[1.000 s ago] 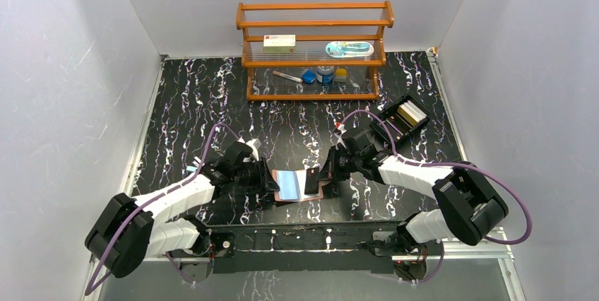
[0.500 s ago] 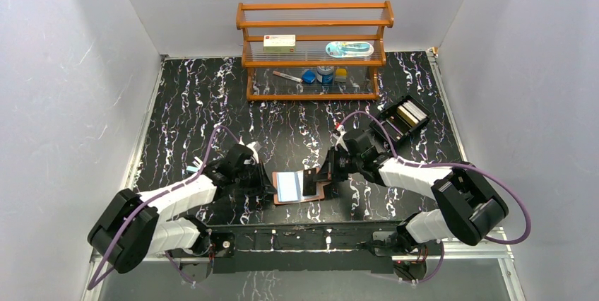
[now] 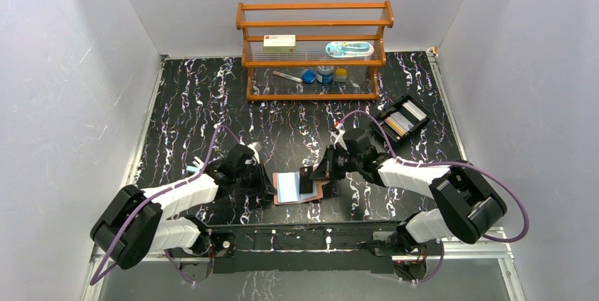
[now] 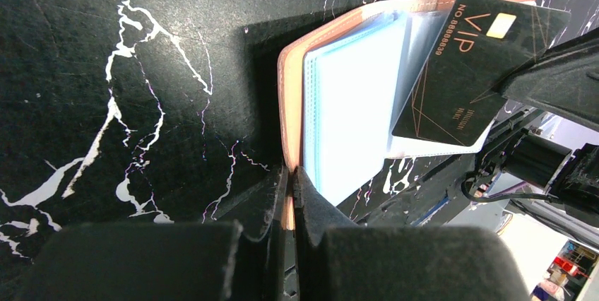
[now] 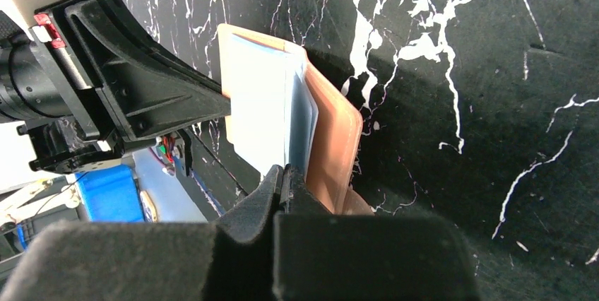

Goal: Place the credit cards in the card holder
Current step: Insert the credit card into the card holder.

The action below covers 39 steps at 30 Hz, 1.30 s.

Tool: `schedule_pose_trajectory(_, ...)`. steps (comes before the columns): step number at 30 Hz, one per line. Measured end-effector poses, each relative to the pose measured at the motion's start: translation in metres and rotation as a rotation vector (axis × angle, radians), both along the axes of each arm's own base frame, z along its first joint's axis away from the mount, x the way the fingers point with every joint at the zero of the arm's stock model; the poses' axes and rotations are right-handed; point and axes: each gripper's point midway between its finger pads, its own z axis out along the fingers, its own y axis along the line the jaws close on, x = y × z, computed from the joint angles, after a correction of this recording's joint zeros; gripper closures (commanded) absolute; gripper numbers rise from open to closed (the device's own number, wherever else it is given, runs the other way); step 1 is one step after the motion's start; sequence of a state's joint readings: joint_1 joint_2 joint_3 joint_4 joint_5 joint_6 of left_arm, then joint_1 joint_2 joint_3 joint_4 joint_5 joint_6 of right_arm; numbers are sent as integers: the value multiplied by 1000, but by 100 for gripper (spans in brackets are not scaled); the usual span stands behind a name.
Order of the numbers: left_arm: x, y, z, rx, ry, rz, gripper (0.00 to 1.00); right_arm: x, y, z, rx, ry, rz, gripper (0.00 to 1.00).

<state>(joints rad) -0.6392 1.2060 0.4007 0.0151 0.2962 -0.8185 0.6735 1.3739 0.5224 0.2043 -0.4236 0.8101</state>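
The tan-pink card holder lies open at the near middle of the table, its bluish clear sleeves fanned up. My left gripper is shut on the holder's left leather cover. My right gripper is shut on a black credit card with gold "VIP" lettering. That card's lower end rests slanted against the sleeves. In the right wrist view the card shows only as a thin edge between my fingertips, next to the holder. More cards, whitish and yellow, stand in the black tray.
The black compartment tray sits at the right rear. A wooden rack at the back holds a white box with a red label and small items. Grey walls close off both sides.
My right gripper has carried the black card a little left and deeper against the sleeves. The holder and my left gripper have shifted slightly.
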Motion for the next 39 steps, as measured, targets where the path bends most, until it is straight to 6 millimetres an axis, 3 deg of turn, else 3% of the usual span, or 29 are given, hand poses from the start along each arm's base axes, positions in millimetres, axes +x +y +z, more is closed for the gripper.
schedule_pose_trajectory(39,0,1,-5,16,13,-4,100,-10,12,-28,59,134,40,97)
